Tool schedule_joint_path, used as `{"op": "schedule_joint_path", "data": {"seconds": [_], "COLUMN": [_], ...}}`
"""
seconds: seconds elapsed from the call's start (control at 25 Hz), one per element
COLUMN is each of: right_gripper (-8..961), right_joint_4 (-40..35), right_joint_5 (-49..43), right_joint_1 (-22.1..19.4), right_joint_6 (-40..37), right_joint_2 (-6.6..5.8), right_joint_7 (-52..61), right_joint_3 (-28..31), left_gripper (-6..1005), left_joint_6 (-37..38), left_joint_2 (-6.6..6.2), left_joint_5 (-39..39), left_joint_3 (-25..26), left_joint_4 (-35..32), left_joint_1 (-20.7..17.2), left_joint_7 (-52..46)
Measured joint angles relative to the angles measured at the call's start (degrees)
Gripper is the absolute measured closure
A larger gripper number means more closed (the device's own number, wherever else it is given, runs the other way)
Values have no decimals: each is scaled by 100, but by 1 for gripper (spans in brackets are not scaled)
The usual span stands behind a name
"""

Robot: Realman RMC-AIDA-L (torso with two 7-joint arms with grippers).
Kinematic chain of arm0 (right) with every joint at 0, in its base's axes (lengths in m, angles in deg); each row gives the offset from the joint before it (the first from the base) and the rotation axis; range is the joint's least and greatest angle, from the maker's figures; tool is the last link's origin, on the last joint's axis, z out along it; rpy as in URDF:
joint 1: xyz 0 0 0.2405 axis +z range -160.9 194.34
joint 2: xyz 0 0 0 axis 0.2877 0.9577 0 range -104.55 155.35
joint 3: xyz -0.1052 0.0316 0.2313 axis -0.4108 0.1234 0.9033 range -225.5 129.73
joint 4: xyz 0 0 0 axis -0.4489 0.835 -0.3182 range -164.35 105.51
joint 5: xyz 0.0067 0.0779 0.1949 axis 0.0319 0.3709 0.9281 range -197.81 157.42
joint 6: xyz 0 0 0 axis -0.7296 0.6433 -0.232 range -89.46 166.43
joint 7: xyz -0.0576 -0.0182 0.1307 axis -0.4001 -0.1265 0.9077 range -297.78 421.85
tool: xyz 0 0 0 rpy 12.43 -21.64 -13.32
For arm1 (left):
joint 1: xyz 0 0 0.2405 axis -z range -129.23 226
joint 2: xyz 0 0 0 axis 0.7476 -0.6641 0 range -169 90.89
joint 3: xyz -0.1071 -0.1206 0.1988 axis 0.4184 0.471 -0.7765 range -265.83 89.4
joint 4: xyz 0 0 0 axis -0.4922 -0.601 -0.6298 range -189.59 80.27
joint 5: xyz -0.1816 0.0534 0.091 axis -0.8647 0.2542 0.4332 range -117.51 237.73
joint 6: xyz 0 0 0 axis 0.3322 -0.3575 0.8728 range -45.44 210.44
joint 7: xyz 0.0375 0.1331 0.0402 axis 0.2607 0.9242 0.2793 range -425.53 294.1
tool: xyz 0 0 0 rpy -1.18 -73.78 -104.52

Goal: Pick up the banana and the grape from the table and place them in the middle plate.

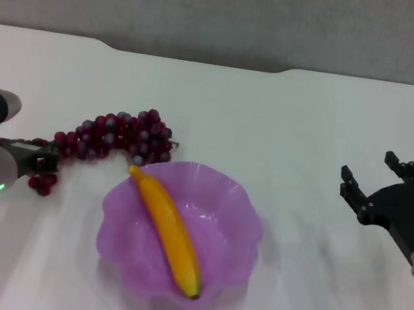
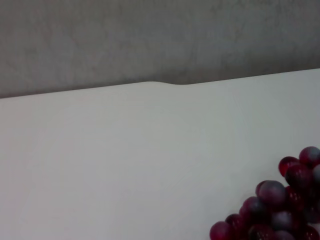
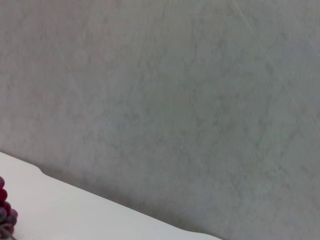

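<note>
The banana point(image 1: 168, 233) lies diagonally inside the purple middle plate point(image 1: 241, 215), its dark tip toward the near rim. The grape bunch point(image 1: 120, 136) lies on the white table point(image 1: 275, 118) just left of and behind the plate. It also shows in the left wrist view point(image 2: 277, 212) and at the edge of the right wrist view point(image 3: 4, 207). My left gripper point(image 1: 48, 156) is low at the bunch's left tail end, against the grapes. My right gripper point(image 1: 375, 176) is open and empty, to the right of the plate and apart from it.
The table's far edge has a notch point(image 1: 198, 58) with a grey wall behind it. Bare tabletop point(image 1: 303, 294) lies between the plate and my right gripper.
</note>
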Motion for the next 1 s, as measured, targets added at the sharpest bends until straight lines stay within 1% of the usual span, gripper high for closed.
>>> {"op": "schedule_joint_path", "data": {"seconds": [0.08,0.12,0.52,0.72,1.0], "right_gripper": [188,190,213,214,214], "right_joint_4": [-4,-4,-57,-61,-58], "right_joint_5": [0,0,1,1,1], "right_joint_1": [0,0,-2,-10,-25], "right_joint_6": [0,0,-7,-5,-1], "right_joint_2": [3,4,6,7,7], "right_joint_7": [-4,-5,22,23,17], "right_joint_3": [0,0,1,0,0], "left_gripper": [815,814,818,819,825], "left_joint_6": [-12,-41,-23,-41,-54], "left_joint_2": [-4,-14,-21,-21,-27], "left_joint_5": [0,0,0,3,45], "left_joint_3": [-26,-69,-102,-149,-192], "left_joint_4": [-68,-217,-408,-917,-1204], "left_joint_1": [-49,-151,-248,-554,-710], "left_joint_7": [0,0,-9,25,42]}}
